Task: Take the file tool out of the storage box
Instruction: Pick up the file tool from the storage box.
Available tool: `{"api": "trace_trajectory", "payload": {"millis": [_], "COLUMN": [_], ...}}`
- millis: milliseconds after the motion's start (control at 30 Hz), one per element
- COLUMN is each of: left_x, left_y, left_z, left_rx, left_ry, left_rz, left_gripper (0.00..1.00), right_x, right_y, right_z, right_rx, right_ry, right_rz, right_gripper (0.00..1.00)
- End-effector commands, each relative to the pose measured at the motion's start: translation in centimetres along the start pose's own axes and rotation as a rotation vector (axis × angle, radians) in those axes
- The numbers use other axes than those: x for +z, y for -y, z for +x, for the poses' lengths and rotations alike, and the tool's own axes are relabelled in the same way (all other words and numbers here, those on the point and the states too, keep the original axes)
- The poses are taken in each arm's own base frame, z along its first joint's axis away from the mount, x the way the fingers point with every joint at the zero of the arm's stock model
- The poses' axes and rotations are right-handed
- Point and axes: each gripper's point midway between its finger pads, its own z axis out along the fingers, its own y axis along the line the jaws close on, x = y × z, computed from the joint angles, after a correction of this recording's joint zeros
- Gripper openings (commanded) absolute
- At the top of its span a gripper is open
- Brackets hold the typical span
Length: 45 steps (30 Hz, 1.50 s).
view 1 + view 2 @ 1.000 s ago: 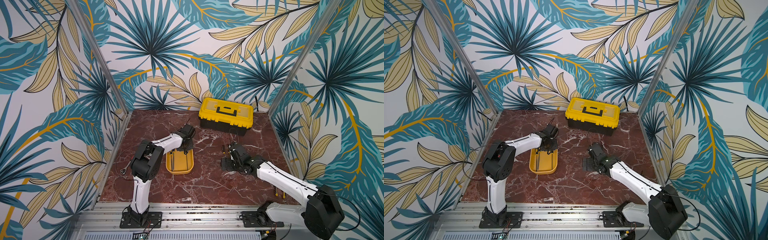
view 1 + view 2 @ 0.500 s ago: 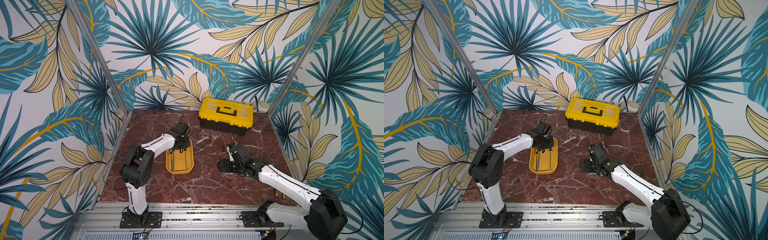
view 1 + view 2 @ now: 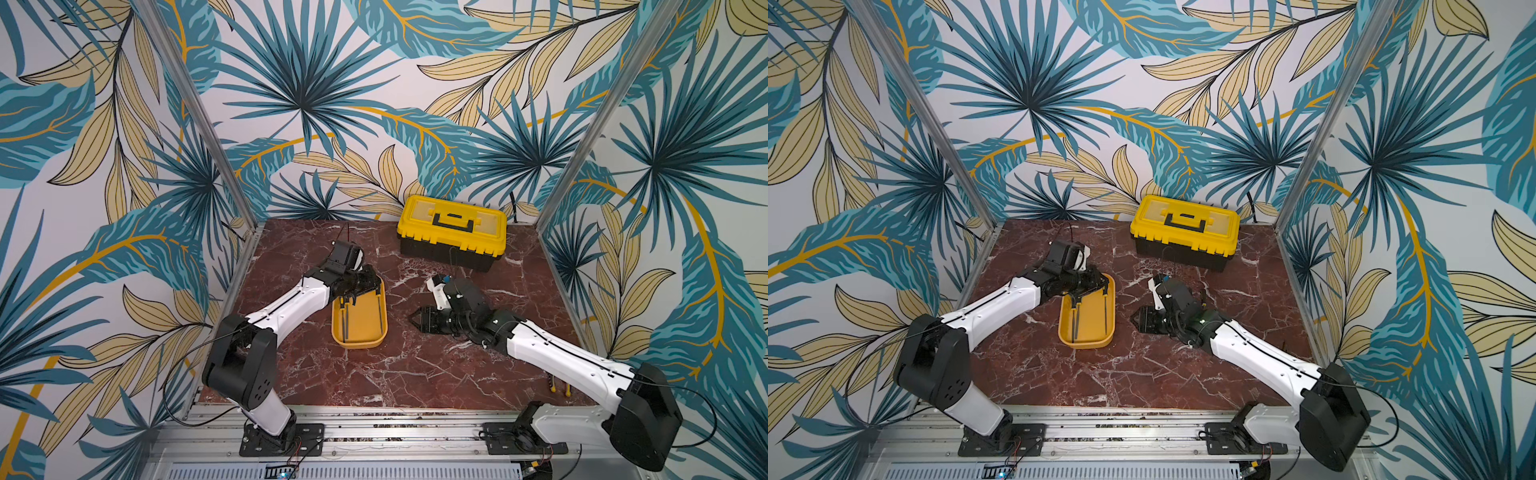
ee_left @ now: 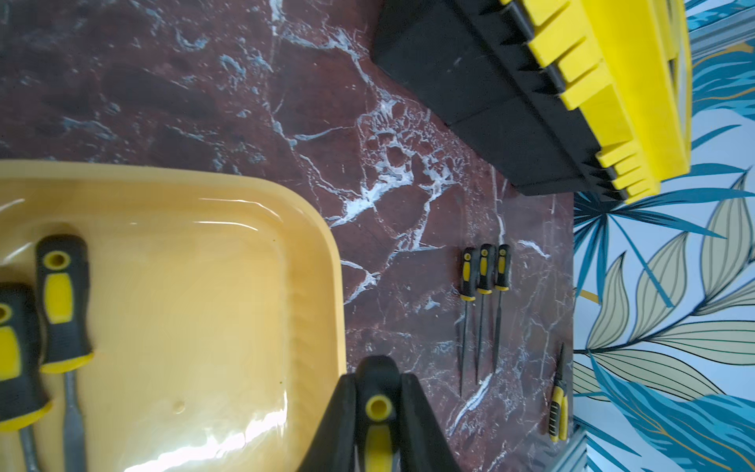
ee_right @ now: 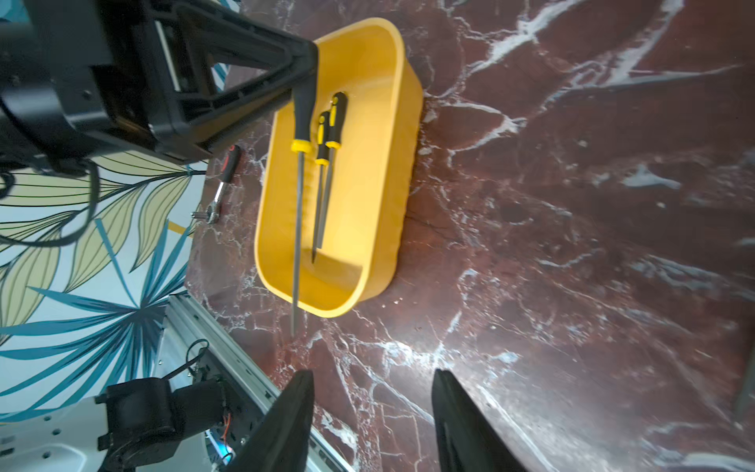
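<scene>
- The left hand (image 4: 378, 384) is closed on the black-and-yellow handle of a file tool (image 5: 302, 122). In the left wrist view, the handle's yellow butt end is seen clamped between the two black fingers.
- The held file tool is kept above the storage box (image 3: 362, 322), with its thin dark shaft pointed toward 6 o'clock along the box's length. In the right wrist view the tip is seen past the box's near rim, so the tool appears lifted off the box floor.
- The storage box, a shallow yellow-orange lidless tray, is set near the middle of the surface (image 3: 395, 374), directly under the left hand. Its long sides run from 12 to 6 o'clock, and the held tool is over its 3 o'clock side.
- Two more files (image 4: 61, 302) are laid side by side inside the box toward its 9 o'clock side, with their handles at the 12 o'clock end.
- The right hand (image 5: 374, 374) is open, with its fingers spread well apart and nothing between them. It is held low over the surface at 3 o'clock from the box, apart from it and pointed toward it.
- Three small files (image 4: 484, 269) are lined up side by side on the surface, further out toward 3 o'clock.
- A ratchet wrench (image 5: 220, 184) is laid on the surface on the box's 9 o'clock side.
- A black toolbox (image 3: 452, 226) with a closed yellow lid and black handle is placed at the 12 o'clock edge of the surface, between 1 and 2 o'clock from the storage box.
- The surface is dark red marble with white veins.
</scene>
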Motion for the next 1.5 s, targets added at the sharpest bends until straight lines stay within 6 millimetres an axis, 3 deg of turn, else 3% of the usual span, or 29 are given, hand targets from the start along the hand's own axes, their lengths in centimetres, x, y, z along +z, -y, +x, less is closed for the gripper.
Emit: {"api": "trace_trajectory", "payload": {"millis": [0,133,533,867,1467], "left_x": [-1.1,-1.6,-1.3,-1.5,-1.6], "left_y": [1.8,2.8,3.2,3.3,3.4], "left_z": [0.4,0.3,0.8,0.6,0.3], "left_rx": [-0.026,-0.034,-0.057,-0.049,-0.045], "left_ry": [-0.005,-0.002,-0.019,-0.013,-0.007], "left_rz": [0.094,0.146,0.189,0.184,0.176], "left_gripper": [0.15,0.15,0.15,0.14,0.14], "right_x": [0.9,2.1,3.6,4.2,4.1], "right_y": [-2.4,-3.2,-5.2,-5.3,-5.2], "right_z": [-1.0,-1.2,-0.5,0.2,0.4], "right_rx": [-0.001,0.005,0.007,0.005,-0.003], "right_ry": [0.007,-0.005,-0.04,-0.056,-0.053], "right_rz": [-0.074,-0.095,-0.159,-0.156,-0.143], "right_gripper": [0.45,0.42,0.35,0.28,0.05]}}
